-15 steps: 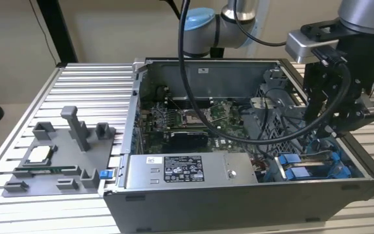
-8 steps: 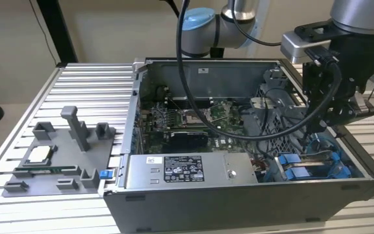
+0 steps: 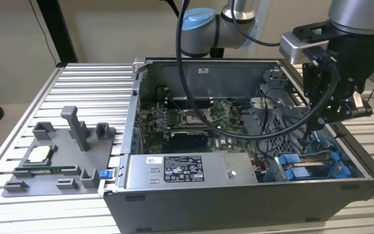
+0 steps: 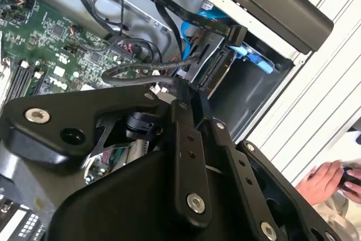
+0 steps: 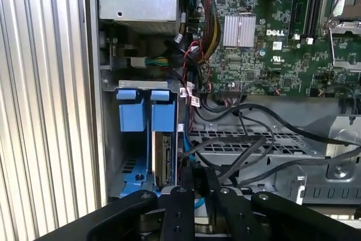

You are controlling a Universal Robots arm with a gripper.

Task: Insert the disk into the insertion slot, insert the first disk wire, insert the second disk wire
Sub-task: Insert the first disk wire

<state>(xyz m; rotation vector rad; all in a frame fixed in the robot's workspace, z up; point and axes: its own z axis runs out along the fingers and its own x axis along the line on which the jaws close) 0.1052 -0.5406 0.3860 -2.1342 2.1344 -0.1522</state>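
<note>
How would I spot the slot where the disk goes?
Find the open computer case on the ribbed metal table. In its near corner at the exterior view's right, next to the grey box with stickers, is the insertion slot. Its bright blue plastic tabs stand out from the grey metal around it.

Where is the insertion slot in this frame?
The insertion slot sits in the near corner of the computer case at the exterior view's right, beside the grey power-supply box and below the claw.
</note>
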